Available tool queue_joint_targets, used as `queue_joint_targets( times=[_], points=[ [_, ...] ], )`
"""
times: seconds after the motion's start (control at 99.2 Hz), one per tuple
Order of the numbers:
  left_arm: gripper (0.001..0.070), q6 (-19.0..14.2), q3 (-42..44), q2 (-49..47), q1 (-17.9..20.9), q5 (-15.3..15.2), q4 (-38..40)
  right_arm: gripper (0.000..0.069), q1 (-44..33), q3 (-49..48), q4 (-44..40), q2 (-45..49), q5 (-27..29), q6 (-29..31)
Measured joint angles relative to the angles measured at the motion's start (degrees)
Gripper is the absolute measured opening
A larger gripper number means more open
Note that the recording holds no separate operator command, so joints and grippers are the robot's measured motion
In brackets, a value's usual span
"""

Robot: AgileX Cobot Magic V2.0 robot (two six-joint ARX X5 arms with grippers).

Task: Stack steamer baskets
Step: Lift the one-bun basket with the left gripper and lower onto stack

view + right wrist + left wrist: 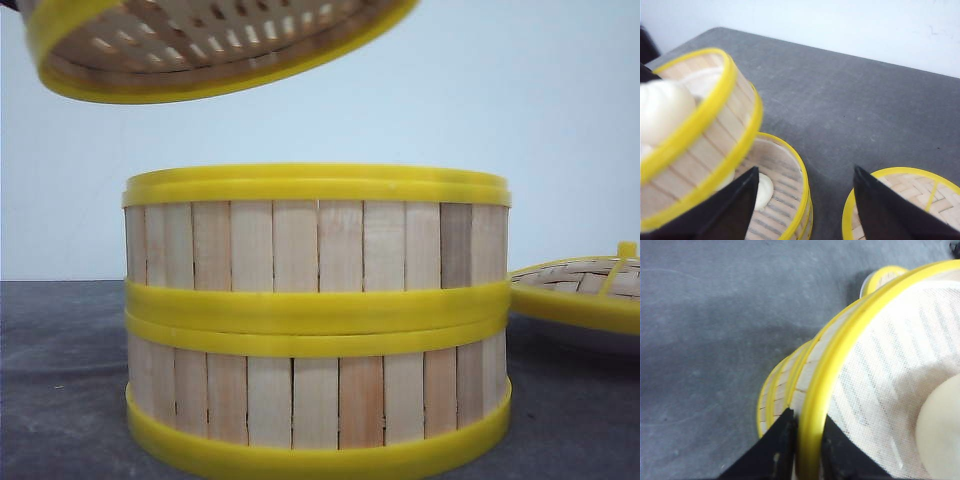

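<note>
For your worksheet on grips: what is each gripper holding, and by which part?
The left gripper pinches the raised basket by its yellow rim; the right gripper is open, empty.

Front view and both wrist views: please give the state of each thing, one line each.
Third steamer basket: lifted, tilted, above the stack, holds a bun.
Two stacked baskets: on the table, top one uncovered.
Lid: lying beside the stack.
Left hand: shut on the lifted basket's rim.
Right hand: open, holding nothing.

Steamer baskets: pale wooden slats, yellow rims. Lid: tan weave, yellow rim. Table: dark grey.
</note>
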Motion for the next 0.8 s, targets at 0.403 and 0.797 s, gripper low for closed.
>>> queue_joint_targets(
  times=[0.403,0.797],
  points=[
    [0.0037,-1.0,0.0,6.4,-8.6,-6.3,4.2,0.0369,0.0,0.0,-1.6,0.3,0.0,0.5],
    [0.0037,-1.7,0.0,11.3,-11.9,-10.7,6.6,0.0369,0.0,0.0,-2.8,0.3,0.0,1.0]
  ],
)
